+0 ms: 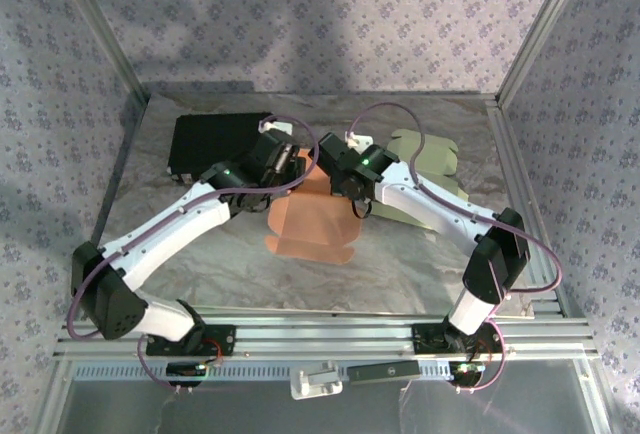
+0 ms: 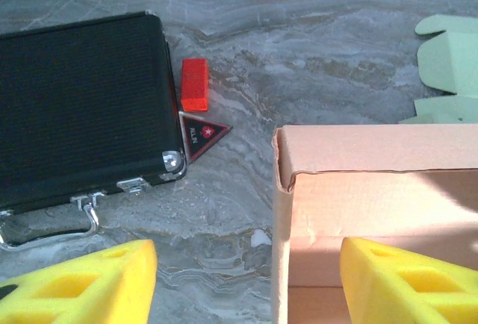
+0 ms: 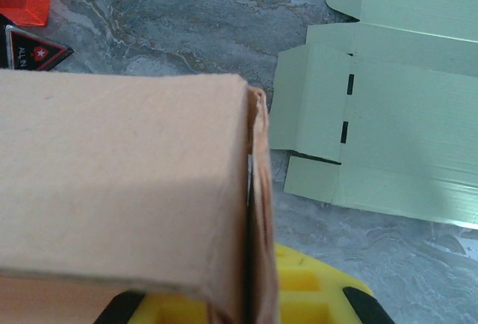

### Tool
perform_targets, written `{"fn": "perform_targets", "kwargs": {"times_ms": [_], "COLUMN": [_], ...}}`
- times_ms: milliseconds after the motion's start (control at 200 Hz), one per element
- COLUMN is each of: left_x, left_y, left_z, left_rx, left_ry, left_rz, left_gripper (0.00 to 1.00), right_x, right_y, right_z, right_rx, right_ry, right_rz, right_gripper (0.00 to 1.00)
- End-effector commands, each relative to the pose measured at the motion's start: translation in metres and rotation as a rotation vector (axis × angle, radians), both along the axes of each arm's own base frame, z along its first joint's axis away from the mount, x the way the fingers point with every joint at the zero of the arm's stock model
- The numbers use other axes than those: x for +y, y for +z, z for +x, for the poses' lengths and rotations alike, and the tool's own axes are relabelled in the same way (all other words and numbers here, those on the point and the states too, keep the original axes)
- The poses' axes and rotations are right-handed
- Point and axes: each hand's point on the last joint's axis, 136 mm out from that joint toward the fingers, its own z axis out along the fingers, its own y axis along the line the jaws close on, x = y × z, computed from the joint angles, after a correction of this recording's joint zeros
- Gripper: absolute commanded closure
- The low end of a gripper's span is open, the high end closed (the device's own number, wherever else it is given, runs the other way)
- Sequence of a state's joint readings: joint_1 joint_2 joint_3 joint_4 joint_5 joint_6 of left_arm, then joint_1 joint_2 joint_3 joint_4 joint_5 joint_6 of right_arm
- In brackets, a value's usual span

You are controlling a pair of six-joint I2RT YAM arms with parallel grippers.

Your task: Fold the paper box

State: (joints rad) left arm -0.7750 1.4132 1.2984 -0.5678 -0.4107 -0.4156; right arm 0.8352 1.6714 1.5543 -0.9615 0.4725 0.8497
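The paper box (image 1: pixel 310 224) is tan-orange card, partly raised, in the middle of the table. My left gripper (image 1: pixel 300 159) is at its far left corner. In the left wrist view that gripper (image 2: pixel 246 264) is open, straddling the box (image 2: pixel 373 189): one yellow finger (image 2: pixel 89 283) is outside the upright side wall and the other is inside, neither pressing on it. My right gripper (image 1: pixel 345 179) is at the far right corner. In the right wrist view it (image 3: pixel 250 301) is shut on the doubled wall of the box (image 3: pixel 119 175), with a yellow pad (image 3: pixel 314 287) showing beside the card.
A black case (image 1: pixel 215 139) lies at the far left, with a small red block (image 2: pixel 195 83) and a black-and-red triangle (image 2: pixel 200 134) beside it. A flat pale green box blank (image 1: pixel 425 154) lies at the far right, close to the tan box. The enclosure's walls ring the table.
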Motion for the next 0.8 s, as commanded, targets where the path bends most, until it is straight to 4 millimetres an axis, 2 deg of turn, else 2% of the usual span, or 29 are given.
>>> {"fn": "perform_targets", "kwargs": {"times_ms": [0, 175, 275, 390, 440, 515, 625, 795], "left_x": [-0.007, -0.007, -0.005, -0.001, -0.001, 0.001, 0.008, 0.020], "left_y": [-0.002, -0.006, -0.006, -0.008, -0.009, -0.014, -0.018, -0.011], "left_z": [0.007, 0.021, 0.029, 0.036, 0.038, 0.040, 0.039, 0.034], "left_rx": [0.013, 0.012, -0.002, -0.017, -0.020, -0.017, -0.024, -0.076], "left_ry": [-0.040, -0.029, -0.012, 0.015, 0.019, 0.037, 0.089, 0.184], "left_rz": [0.021, 0.049, 0.074, 0.106, 0.113, 0.136, 0.197, 0.292], "left_gripper": [0.40, 0.52, 0.64, 0.73, 0.81, 1.00, 1.00, 1.00], "right_x": [0.000, 0.001, 0.002, 0.003, 0.004, 0.004, 0.003, 0.000], "right_y": [-0.001, -0.001, 0.000, -0.001, -0.002, -0.004, -0.006, -0.010], "right_z": [-0.003, -0.004, -0.004, -0.004, -0.004, -0.005, -0.005, -0.005], "right_rx": [0.012, 0.019, 0.021, 0.029, 0.033, 0.039, 0.044, 0.057], "right_ry": [-0.015, -0.008, -0.003, 0.000, 0.002, 0.001, -0.009, -0.039], "right_rz": [0.024, 0.038, 0.049, 0.058, 0.063, 0.063, 0.070, 0.070], "right_gripper": [1.00, 1.00, 1.00, 1.00, 1.00, 1.00, 1.00, 1.00]}}
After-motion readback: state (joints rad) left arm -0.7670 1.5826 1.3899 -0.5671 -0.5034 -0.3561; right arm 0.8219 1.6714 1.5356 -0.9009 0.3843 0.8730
